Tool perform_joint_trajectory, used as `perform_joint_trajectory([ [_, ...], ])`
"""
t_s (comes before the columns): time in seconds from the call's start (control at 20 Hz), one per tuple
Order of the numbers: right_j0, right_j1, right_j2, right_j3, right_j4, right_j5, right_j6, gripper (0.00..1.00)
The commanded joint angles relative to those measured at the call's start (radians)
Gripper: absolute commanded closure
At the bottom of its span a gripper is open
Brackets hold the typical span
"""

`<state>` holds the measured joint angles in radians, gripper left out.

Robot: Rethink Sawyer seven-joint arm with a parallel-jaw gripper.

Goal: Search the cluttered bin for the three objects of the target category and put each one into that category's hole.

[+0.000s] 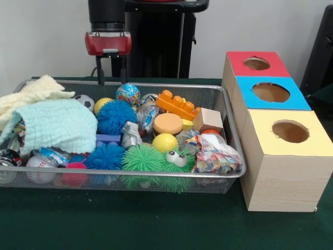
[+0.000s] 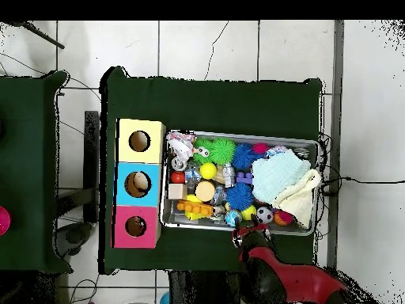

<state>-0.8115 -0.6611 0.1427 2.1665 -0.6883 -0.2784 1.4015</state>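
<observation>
The gripper (image 1: 111,70) hangs above the far rim of the wire-mesh bin (image 1: 231,112), its two black fingers spread apart and nothing between them, so this reads as the search stage, no grasp made. Below it the bin is packed: a globe-patterned ball (image 1: 128,94) just beside the fingers, a blue spiky ball (image 1: 115,115), a plain yellow ball (image 1: 164,142), a small soccer ball (image 1: 84,101), an orange toy brick (image 1: 178,104), a wooden cube (image 1: 208,120), a green fuzzy toy with googly eyes (image 1: 177,161), and a pale green cloth (image 1: 58,124) draped over one end (anything under it is hidden). Which category is wanted, the pictures do not say. Beside the bin stands the row of boxes with the red-topped hole (image 1: 257,63), blue-topped hole (image 1: 270,92) and yellow-topped hole (image 1: 290,131), all looking empty. From overhead, the gripper (image 2: 250,230) sits at the bin's edge. The next move, I judge, calls for lowering onto one exposed piece, closing on it cleanly among close neighbours.
</observation>
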Motion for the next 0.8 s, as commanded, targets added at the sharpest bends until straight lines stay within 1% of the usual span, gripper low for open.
perform_joint_trajectory([
  [0.05, 0.071, 0.167, -0.142, 0.025, -0.004, -0.193, 0.187, 0.00],
  [0.25, 0.123, 0.249, -0.203, 0.032, 0.036, -0.310, 0.189, 0.00],
  [0.35, 0.149, 0.271, -0.219, 0.046, 0.063, -0.352, 0.203, 0.00],
  [0.55, 0.203, 0.273, -0.223, 0.090, 0.122, -0.390, 0.236, 0.00],
  [0.8, 0.255, 0.256, -0.219, 0.136, 0.182, -0.419, 0.263, 0.00],
])
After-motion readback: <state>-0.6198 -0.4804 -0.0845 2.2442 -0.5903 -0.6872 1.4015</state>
